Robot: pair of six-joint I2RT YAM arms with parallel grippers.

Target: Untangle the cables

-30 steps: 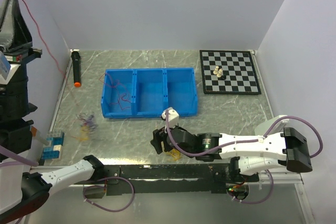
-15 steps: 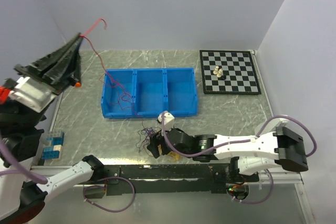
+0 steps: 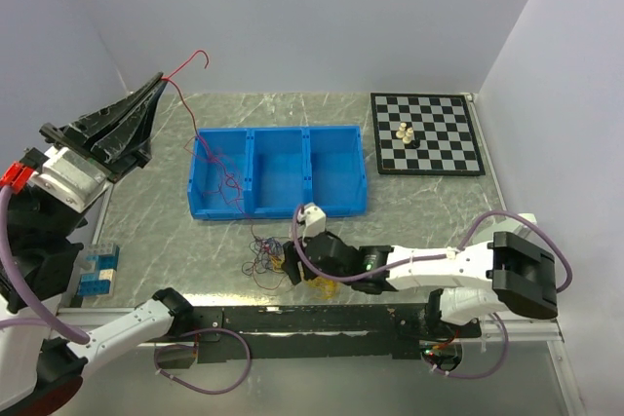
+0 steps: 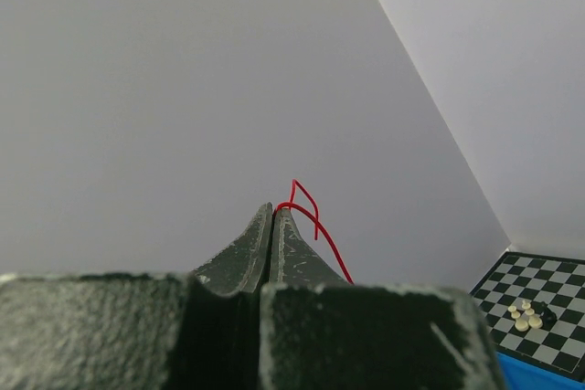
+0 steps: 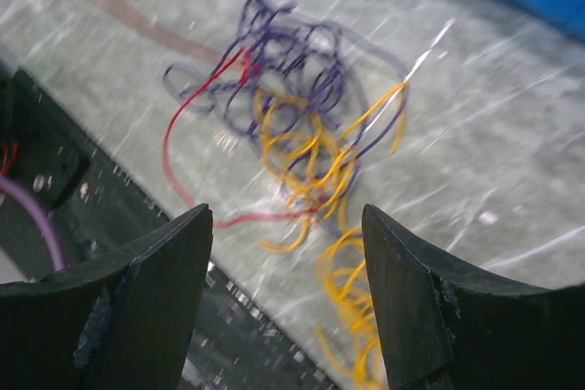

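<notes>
Cable tangle (image 5: 297, 134) lies on the table dead ahead of our right gripper (image 5: 283, 221), jaws spread and empty, so it's the nearer arm. Left gripper (image 3: 154, 87) is up high, pinching one red wire (image 3: 183, 64) that trails down past the blue bin's left compartment to the tangle.

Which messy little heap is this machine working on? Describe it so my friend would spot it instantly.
Find the blue three-part bin mid-table; in front of its near edge, beside the right gripper, lies a small tangle of curly wires. Unlike the single red wire rising from it to the left gripper, it mixes purple, yellow-orange and red.
</notes>
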